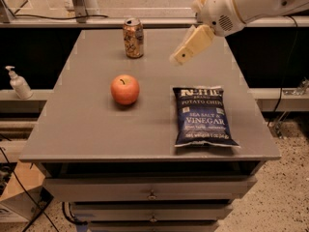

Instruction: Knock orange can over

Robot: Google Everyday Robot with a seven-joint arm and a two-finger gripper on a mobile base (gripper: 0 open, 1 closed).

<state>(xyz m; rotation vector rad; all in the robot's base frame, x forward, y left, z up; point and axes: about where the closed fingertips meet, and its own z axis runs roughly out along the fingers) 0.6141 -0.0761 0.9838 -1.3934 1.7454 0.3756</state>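
Note:
The orange can [133, 37] stands upright near the back edge of the grey table [87, 120], left of centre; it is mottled orange-tan and white with a silver top. My gripper [179, 58] hangs above the table to the right of the can, about a can's height away from it, its cream fingers pointing down and left. It touches nothing.
A red-orange apple [125, 89] sits in the middle of the table, in front of the can. A dark blue bag of salt and vinegar chips [203, 116] lies flat at the front right. A soap pump bottle [19, 83] stands on a ledge at left.

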